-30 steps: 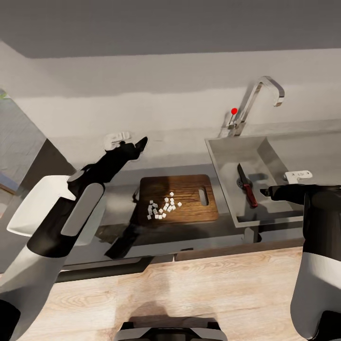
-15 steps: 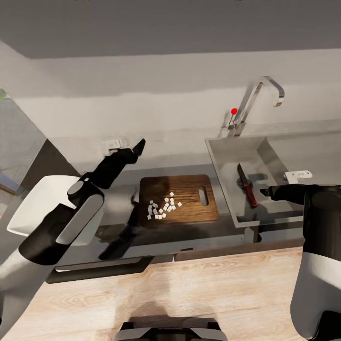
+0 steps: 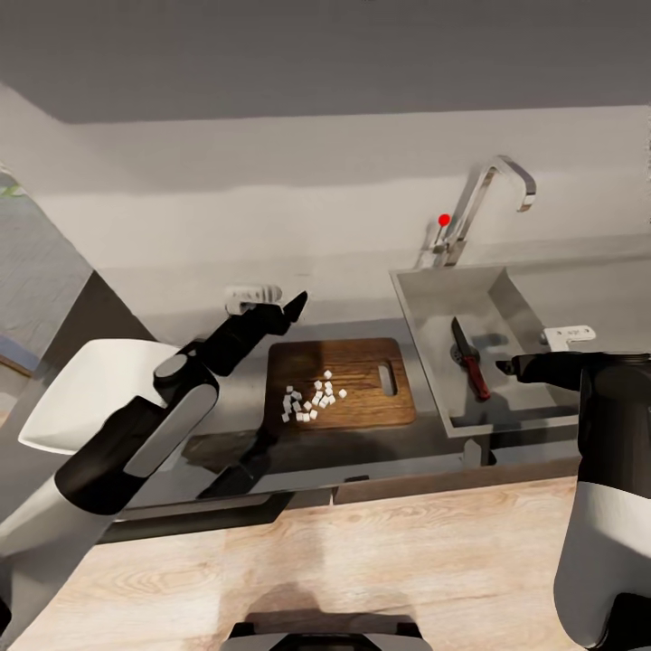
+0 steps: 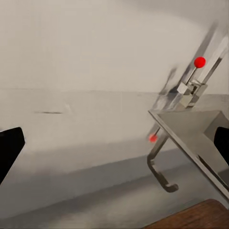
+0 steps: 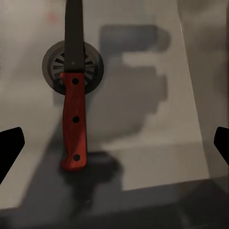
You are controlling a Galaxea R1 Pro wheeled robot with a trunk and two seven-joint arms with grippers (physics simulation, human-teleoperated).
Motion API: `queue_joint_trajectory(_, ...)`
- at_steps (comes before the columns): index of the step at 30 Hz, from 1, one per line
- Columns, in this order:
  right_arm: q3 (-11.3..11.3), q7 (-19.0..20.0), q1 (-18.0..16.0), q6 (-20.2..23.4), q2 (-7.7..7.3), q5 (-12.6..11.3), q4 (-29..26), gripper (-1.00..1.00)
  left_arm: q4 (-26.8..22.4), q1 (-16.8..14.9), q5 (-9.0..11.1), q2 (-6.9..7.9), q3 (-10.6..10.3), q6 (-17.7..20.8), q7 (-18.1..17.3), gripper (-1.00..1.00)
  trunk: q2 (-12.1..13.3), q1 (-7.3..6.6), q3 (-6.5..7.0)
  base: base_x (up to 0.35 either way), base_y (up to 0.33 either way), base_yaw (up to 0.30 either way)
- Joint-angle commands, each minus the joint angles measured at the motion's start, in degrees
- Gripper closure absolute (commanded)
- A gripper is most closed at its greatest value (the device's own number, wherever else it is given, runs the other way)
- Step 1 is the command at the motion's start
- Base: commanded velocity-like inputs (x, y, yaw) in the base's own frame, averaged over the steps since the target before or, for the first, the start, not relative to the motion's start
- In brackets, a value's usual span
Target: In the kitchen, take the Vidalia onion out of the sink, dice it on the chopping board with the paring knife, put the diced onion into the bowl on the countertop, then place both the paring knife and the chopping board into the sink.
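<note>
The chopping board (image 3: 362, 402) lies on the countertop (image 3: 357, 327) just left of the sink (image 3: 425, 307). A cluster of white diced onion (image 3: 312, 398) sits on the board's left half. Inside the basin the paring knife (image 3: 469, 360) lies flat, and in the right wrist view its blade crosses the drain (image 5: 93, 62) while its red handle (image 5: 74, 126) points toward the camera. My right gripper (image 3: 526, 351) hangs open above the basin, right of the knife. My left gripper (image 3: 276, 300) is open over the board's back-left corner. At the far left the white bowl (image 3: 86, 389) is partly hidden by my left arm.
The chrome tap (image 3: 479, 203) with its red knob (image 3: 444, 219) rises behind the sink, and the left wrist view faces that tap (image 4: 191, 88) and the sink rim (image 4: 188, 136). A wall runs behind the counter. Wooden floor (image 3: 389, 561) lies below the counter's front edge.
My left gripper has swung right, from beside the board to above its back-left corner. The head view has shifted slightly. The right arm, knife, board and dice have not moved.
</note>
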Motion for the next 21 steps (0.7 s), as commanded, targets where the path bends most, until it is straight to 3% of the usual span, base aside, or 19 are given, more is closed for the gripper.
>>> queue_joint_trajectory(1,-0.03,0.59,-0.06,0.15,0.00,0.55,-0.04,-1.00,-0.09,-0.08,0.53,-0.10,0.22,0.65,0.51,-1.00,-0.10,0.04,0.00,0.000,0.000,0.000)
queue_joint_trajectory(11,-0.03,0.65,-0.06,0.17,0.00,0.49,-0.04,-1.00,-0.09,-0.08,0.56,-2.33,1.02,6.68,0.51,-1.00,-0.10,0.04,0.79,0.000,0.000,0.000)
queue_joint_trajectory(21,0.10,0.65,-0.89,0.51,0.05,0.47,-0.05,-1.00,-0.09,-0.08,0.55,-3.72,1.20,7.99,0.51,-1.00,-0.10,0.04,1.32,0.000,0.000,0.000)
